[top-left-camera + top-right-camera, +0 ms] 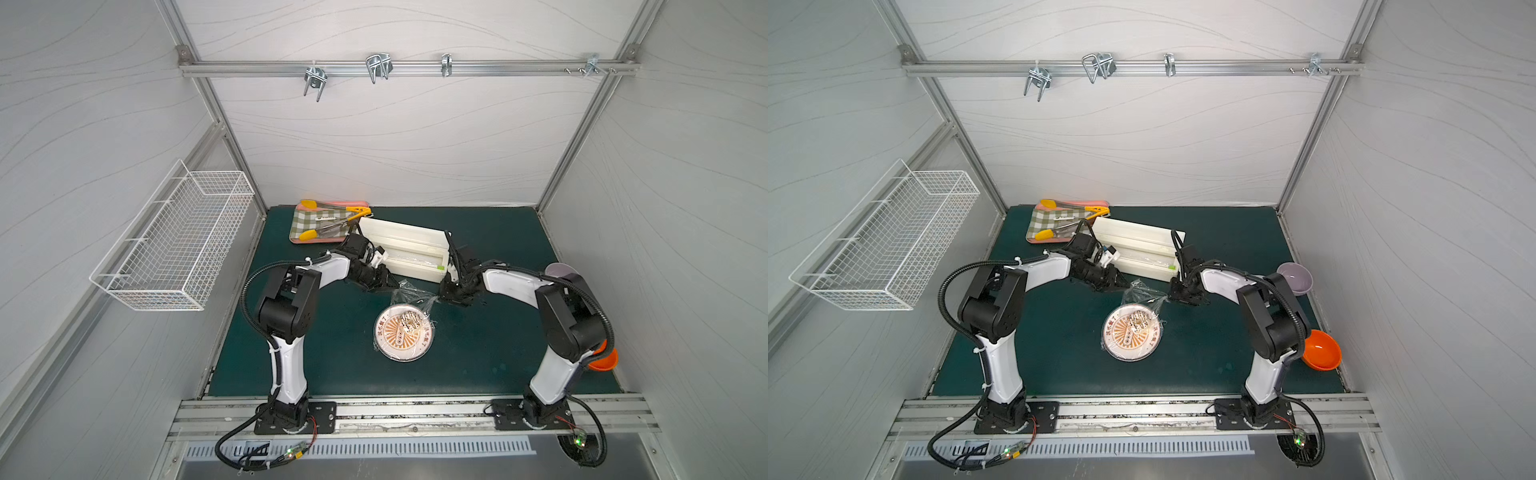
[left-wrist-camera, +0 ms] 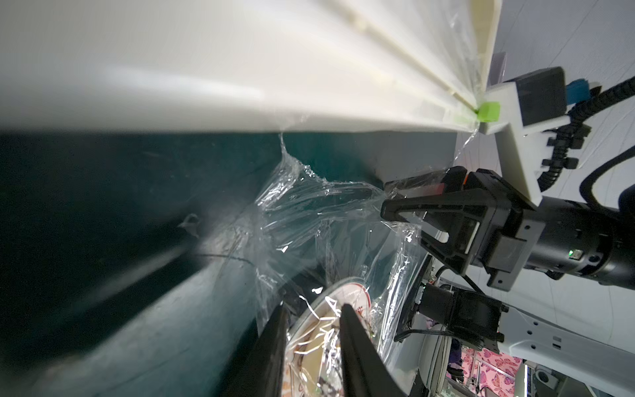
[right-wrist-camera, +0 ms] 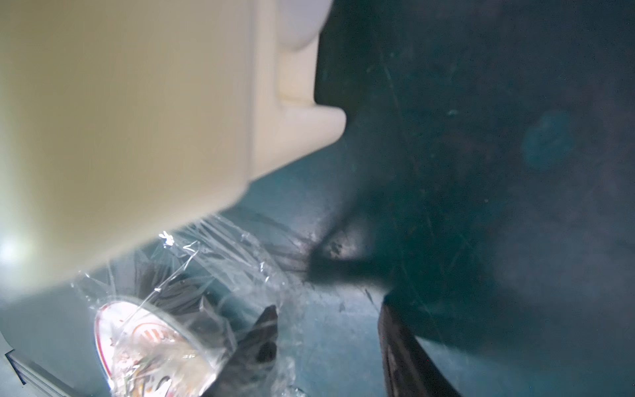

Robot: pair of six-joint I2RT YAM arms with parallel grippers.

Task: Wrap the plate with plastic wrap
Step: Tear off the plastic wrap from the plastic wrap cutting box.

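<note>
Plate [image 1: 390,345] with food piece [image 1: 409,323] sits mid-counter [image 1: 498,353] under wrap [image 1: 411,293] bunched at its far rim, both arms reaching low beyond plate, left gripper [image 1: 395,284] narrowly open, right gripper [image 1: 443,294] wider, wrap draped on one finger [image 3: 264,330].

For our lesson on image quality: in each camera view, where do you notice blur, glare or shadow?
In both top views: even light, sharp focus; the plastic wrap shows only as small glints. Left wrist view: the near end of the dispenser box smears into blur; the wrap glares. Right wrist view: the box is out of focus, the mat in deep shadow.
</note>
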